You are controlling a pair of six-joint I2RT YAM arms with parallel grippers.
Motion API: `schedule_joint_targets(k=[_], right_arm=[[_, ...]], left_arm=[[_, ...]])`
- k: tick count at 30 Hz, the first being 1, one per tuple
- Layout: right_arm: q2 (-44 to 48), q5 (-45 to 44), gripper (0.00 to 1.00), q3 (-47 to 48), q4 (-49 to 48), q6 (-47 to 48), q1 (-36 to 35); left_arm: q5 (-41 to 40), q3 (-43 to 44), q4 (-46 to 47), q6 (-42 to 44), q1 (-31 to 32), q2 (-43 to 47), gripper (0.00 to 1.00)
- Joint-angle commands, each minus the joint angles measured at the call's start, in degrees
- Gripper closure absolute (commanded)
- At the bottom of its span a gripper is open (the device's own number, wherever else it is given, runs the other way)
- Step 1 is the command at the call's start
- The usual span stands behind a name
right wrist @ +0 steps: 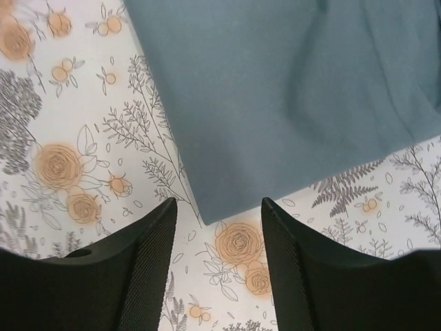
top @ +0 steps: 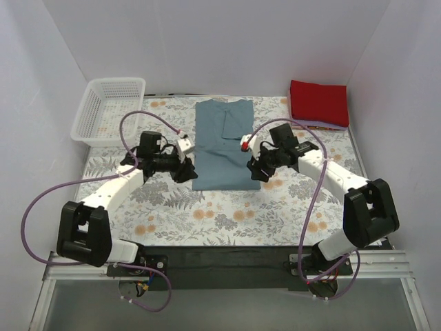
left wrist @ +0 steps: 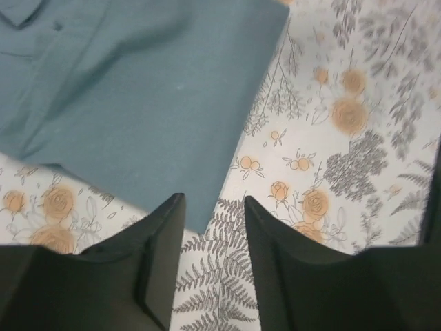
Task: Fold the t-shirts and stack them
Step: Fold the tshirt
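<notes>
The slate-blue t-shirt [top: 222,143] lies flat in the middle of the floral tablecloth, folded into a long rectangle with its collar at the far end. My left gripper [top: 185,172] is open and empty at the shirt's near left corner [left wrist: 200,224]. My right gripper [top: 258,174] is open and empty at the near right corner [right wrist: 210,215]. Both hover well above the cloth, jaws apart, nothing between them. The red folded t-shirt [top: 318,103] sits at the far right, on top of a thin lavender-pink one [top: 324,127] of which only an edge shows.
A white mesh basket [top: 110,107] stands at the far left corner. White walls close in the table on three sides. The floral tablecloth [top: 227,214] covers the table, with a dark rail at the near edge.
</notes>
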State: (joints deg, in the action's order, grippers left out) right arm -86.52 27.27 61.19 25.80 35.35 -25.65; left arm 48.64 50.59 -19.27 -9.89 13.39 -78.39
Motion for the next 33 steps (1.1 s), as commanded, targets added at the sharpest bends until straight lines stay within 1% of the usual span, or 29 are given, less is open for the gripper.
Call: schedule_joint_targets(k=[1,2,3,6,11,18,22,26,27,30,33], right_arm=[[0.04,-10.99,0.43,-3.09,-4.34,10.43,-4.49],[-0.57,-11.62,0.46,-3.27,-4.79,10.96,-5.28],[-1.10,-11.97,0.47,-3.79,-5.14,12.01,-6.59],[-2.86,-13.73,0.48,-5.11,-7.51,13.68,-7.83],[-6.02,-14.70,0.47,-7.48,-10.15,14.92,-8.01],[-4.62,-13.20,0.43,-10.56,-9.90,15.71,-8.19],[-3.31,-12.59,0.42,-10.39,-7.71,16.76,-8.10],[-4.09,-11.62,0.41,-9.95,-6.64,18.26,-8.10],[-4.70,-11.62,0.41,-9.34,-6.47,18.26,-8.19],[-6.73,-11.71,0.42,-9.24,-6.90,18.35,-8.10],[-8.49,-12.32,0.48,-9.94,-7.69,18.61,-8.10]], left_arm=[[-12.33,-5.31,1.04,20.34,7.50,0.96,0.65],[-13.82,-6.02,2.12,22.44,8.75,0.35,0.67],[-14.88,-6.55,3.35,22.63,9.72,-0.35,0.69],[-17.35,-6.82,6.86,22.72,11.75,-4.21,0.71],[-18.76,-7.79,11.09,23.25,12.28,-8.26,0.68],[-18.67,-8.05,11.36,23.69,12.36,-11.96,0.65],[-18.67,-8.75,11.09,24.65,12.37,-12.93,0.69],[-19.02,-9.02,10.48,25.27,12.36,-12.67,0.69],[-18.76,-9.02,10.22,25.27,12.36,-12.32,0.68],[-18.15,-8.31,8.47,24.83,12.36,-11.18,0.64],[-17.36,-7.70,6.62,24.13,12.36,-9.51,0.63]])
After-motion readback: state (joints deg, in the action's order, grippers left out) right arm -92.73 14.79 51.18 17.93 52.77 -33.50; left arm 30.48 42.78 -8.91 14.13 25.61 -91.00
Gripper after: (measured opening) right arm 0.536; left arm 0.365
